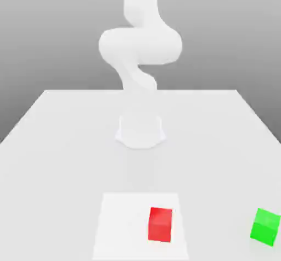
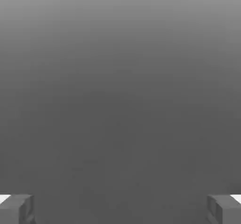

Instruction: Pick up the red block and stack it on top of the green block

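White table, 2 blocks set well apart, arm raised behind them.

Red block (image 1: 160, 224) is seen resting on a paler square patch (image 1: 123, 227) of the table (image 1: 55, 144), near the front edge in the exterior view; green block (image 1: 265, 227) is placed well off to the exterior view's right, on the bare table surface, with nothing lying between the 2. The white arm (image 1: 140, 45) is curled above its round base (image 1: 140, 131), behind both blocks. In the hand view the gripper (image 2: 120, 209) is shown with 2 fingertips (image 2: 16, 209) held wide apart against plain grey, and nothing is gripped between them.
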